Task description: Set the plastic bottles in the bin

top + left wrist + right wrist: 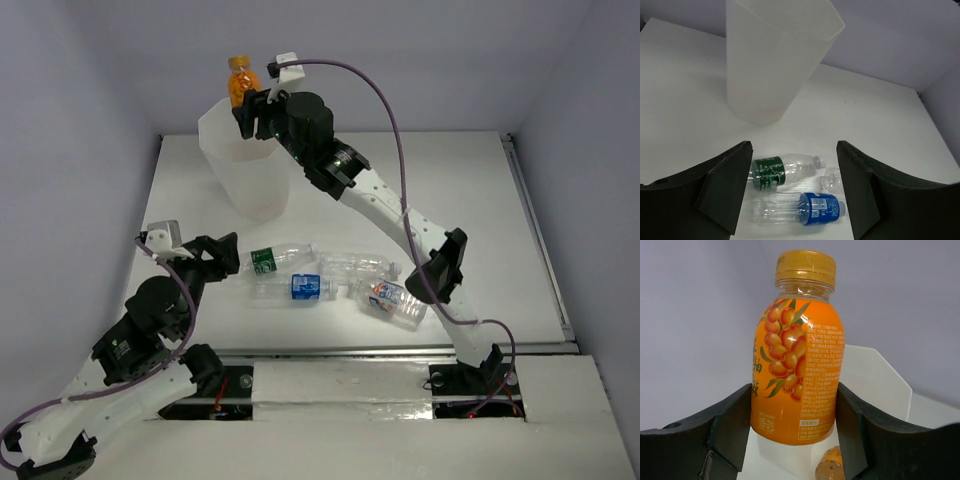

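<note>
My right gripper (252,108) is shut on a stubby orange bottle (240,80) and holds it upright over the open top of the translucent white bin (247,170). In the right wrist view both fingers press the bottle's (797,355) lower sides, with the gripper (794,407) above the bin (880,382). A second orange bottle (830,467) lies inside the bin. My left gripper (222,256) is open and empty, just left of a green-label bottle (272,259). A blue-label bottle (300,288), a clear bottle (362,266) and an orange-blue-label bottle (393,303) lie beside it.
In the left wrist view the open gripper (792,160) frames the green-label bottle (782,171) and blue-label bottle (807,209), with the bin (772,60) standing beyond. The right arm (400,215) stretches above the lying bottles. Grey walls enclose the white table (480,200).
</note>
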`<state>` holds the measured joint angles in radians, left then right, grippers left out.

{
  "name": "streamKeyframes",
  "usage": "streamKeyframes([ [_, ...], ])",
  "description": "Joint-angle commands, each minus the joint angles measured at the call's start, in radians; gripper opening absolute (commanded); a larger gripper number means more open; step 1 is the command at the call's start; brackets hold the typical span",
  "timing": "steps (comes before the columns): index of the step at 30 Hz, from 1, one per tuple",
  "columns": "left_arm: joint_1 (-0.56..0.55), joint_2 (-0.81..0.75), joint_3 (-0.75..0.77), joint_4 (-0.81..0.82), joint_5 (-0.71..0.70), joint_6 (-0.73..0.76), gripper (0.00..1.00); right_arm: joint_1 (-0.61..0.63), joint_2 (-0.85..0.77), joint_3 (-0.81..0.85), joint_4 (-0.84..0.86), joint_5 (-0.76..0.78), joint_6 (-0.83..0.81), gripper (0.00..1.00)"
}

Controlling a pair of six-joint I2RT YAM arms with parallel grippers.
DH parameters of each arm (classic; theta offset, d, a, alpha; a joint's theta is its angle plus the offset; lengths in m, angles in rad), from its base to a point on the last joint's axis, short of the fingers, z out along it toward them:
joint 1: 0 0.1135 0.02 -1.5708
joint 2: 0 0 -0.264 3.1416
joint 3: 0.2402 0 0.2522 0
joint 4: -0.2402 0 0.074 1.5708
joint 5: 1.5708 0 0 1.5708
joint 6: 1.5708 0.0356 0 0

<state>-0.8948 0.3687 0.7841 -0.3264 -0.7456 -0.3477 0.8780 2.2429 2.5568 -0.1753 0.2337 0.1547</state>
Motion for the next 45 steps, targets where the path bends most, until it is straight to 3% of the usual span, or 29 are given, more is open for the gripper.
streamKeyframes([
  [1,0.010,0.036,-0.009,0.039,0.043,0.038,0.65,-0.022,0.018,0.051,0.085,-0.027,0.012,0.56],
  [3,0.020,0.049,-0.014,0.052,0.074,0.055,0.66,-0.034,0.017,-0.010,0.132,-0.039,0.026,0.59],
  [8,0.020,0.071,-0.031,0.101,0.208,0.108,0.73,-0.053,0.012,-0.020,0.151,-0.088,0.077,0.82],
  [11,0.020,0.107,-0.031,0.113,0.276,0.134,0.75,-0.053,-0.037,-0.067,0.155,-0.097,0.065,0.89],
  [18,0.020,0.229,-0.031,0.138,0.420,0.179,0.79,-0.053,-0.241,-0.280,0.188,-0.096,0.028,0.89],
  [20,0.020,0.289,-0.031,0.144,0.477,0.193,0.79,-0.053,-0.378,-0.396,0.218,-0.077,0.028,0.80],
  [22,0.008,0.335,-0.025,0.139,0.497,0.210,0.80,-0.053,-0.501,-0.657,0.270,-0.070,0.045,0.71],
  [23,-0.024,0.382,-0.022,0.136,0.483,0.216,0.80,-0.053,-0.567,-0.753,0.333,-0.073,0.052,0.61],
  [25,-0.067,0.429,-0.005,0.122,0.435,0.226,0.81,-0.053,-0.754,-1.014,0.379,-0.071,0.083,0.58],
  [28,-0.145,0.524,0.012,0.112,0.436,0.257,0.82,-0.053,-0.943,-1.255,0.390,-0.062,0.123,0.65],
  [29,-0.159,0.574,0.018,0.101,0.433,0.268,0.82,-0.053,-0.980,-1.302,0.381,-0.056,0.131,0.73],
  [33,-0.182,0.668,0.047,0.082,0.482,0.294,0.85,-0.053,-1.146,-1.454,0.330,0.015,0.158,0.87],
  [45,-0.182,0.927,0.096,0.012,0.459,0.343,0.92,-0.053,-1.463,-1.656,0.221,0.070,0.194,0.88],
])
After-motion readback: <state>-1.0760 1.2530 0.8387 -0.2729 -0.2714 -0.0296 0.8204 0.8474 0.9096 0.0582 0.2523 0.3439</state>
